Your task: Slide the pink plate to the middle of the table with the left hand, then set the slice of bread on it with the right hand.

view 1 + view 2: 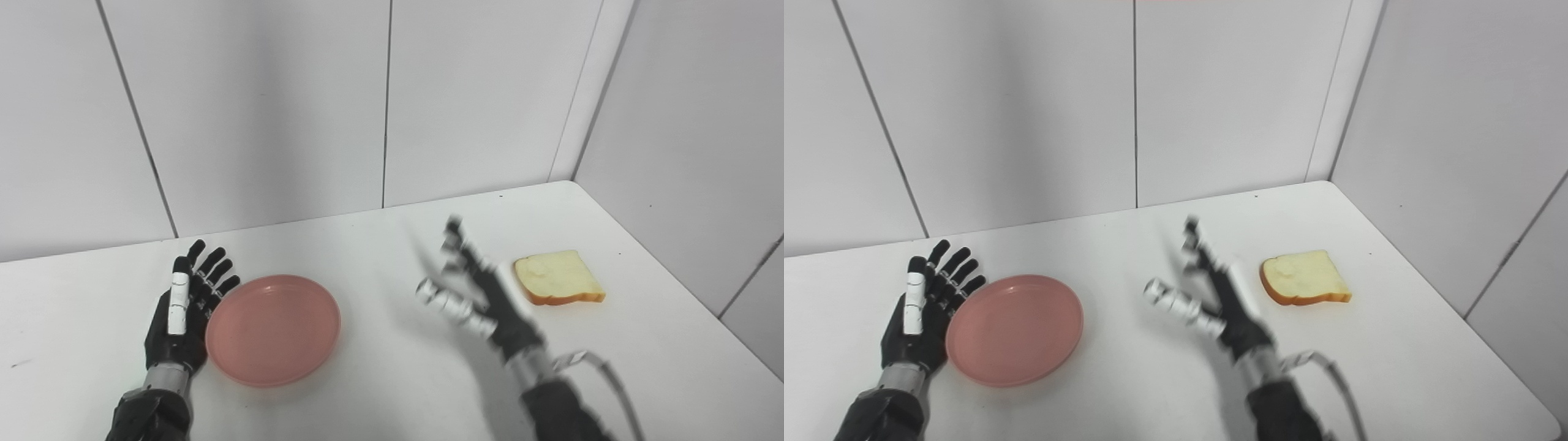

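Touching left hand (184, 306): pink plate (273, 329).

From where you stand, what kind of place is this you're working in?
Probably a lab test booth, not a real kitchen: a bare white table is boxed in by plain white panel walls meeting at a corner. The only items are a pink plate and a slice of bread.

A white table (380, 245) fills a corner of pale grey wall panels (263, 110) with thin dark seams; even, soft light throughout.
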You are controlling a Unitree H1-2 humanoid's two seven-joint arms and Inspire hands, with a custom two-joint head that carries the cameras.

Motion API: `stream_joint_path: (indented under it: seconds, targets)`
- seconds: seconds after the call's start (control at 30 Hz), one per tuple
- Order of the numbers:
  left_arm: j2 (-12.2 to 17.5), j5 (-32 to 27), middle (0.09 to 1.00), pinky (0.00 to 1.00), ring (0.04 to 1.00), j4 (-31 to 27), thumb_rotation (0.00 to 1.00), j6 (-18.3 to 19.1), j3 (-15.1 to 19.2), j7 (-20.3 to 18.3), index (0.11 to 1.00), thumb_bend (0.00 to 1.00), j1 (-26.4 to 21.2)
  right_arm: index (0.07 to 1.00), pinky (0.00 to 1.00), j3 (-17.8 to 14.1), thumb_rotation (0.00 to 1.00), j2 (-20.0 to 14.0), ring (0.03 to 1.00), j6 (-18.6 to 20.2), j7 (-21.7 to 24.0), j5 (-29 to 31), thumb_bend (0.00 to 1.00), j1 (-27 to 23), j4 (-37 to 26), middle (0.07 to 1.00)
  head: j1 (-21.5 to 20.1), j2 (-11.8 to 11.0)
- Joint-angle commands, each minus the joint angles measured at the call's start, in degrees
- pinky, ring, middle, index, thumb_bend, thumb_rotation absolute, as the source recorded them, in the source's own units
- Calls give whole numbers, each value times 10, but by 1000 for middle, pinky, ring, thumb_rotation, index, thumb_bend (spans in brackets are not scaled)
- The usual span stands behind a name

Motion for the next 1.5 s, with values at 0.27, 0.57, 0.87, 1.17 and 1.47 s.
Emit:
stream_joint_path:
  seconds: [0.27,0.57,0.87,1.17,1.47]
  targets:
    - [2,8,863,805,881,19,787,-6,-5,-4,915,850,-11,1000,787,-29,628,-194,957,55,128,-26,1000,-63,-13,996,3,-2]
    - [2,7,861,784,870,25,783,-5,-7,-4,917,866,-15,962,858,3,618,-343,924,-16,171,-105,1000,-98,95,961,4,-3]
    - [4,11,863,788,873,17,797,-2,-9,-4,927,854,-15,947,1000,88,593,-433,1000,-3,315,-161,1000,-157,176,988,5,-1]
    - [4,8,854,795,870,14,786,6,-7,-4,920,861,-16,942,1000,118,409,-440,983,-40,333,-191,1000,-164,237,974,6,1]
    - [4,9,848,792,862,7,781,10,-7,-3,919,861,-13,952,1000,151,309,-423,985,-57,347,-204,1000,-183,292,974,8,5]
